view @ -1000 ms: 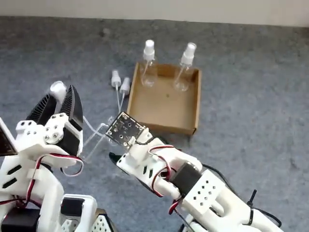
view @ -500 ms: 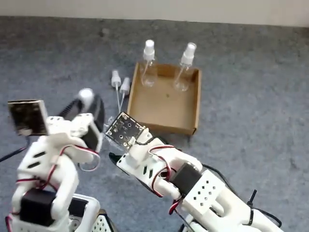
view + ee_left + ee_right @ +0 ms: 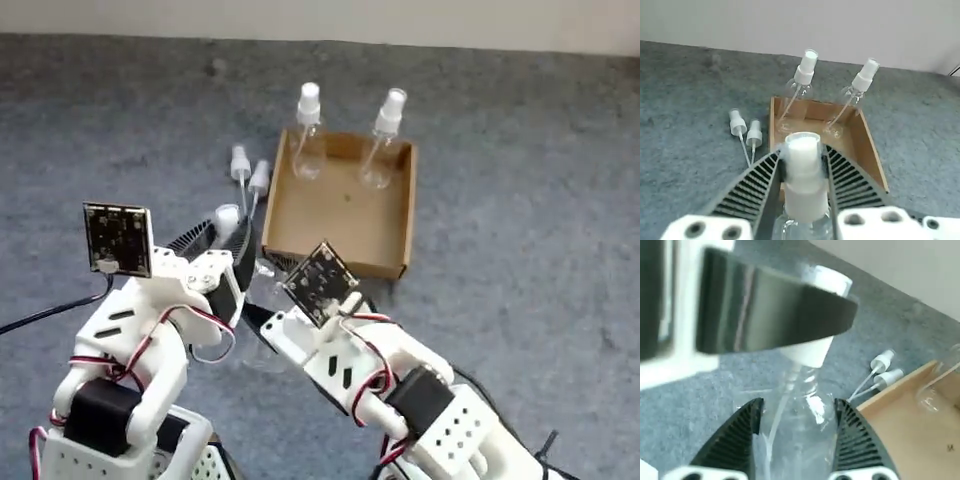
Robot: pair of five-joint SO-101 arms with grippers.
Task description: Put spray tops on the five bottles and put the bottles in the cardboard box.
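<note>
My left gripper is shut on a white spray top. The top sits on the neck of a clear bottle. My right gripper is shut on that bottle's body, one finger on each side, holding it upright just in front of the cardboard box. From above, the left gripper is over the bottle. Two capped bottles stand in the box's far end. Two loose spray tops lie on the carpet left of the box.
Grey carpet lies all around, with free room right of the box. A pale wall runs along the far edge. Both arm bases crowd the near side.
The left arm swung in from the left with the spray top and brought it onto the bottle. The right gripper turned and lifted slightly with the bottle.
</note>
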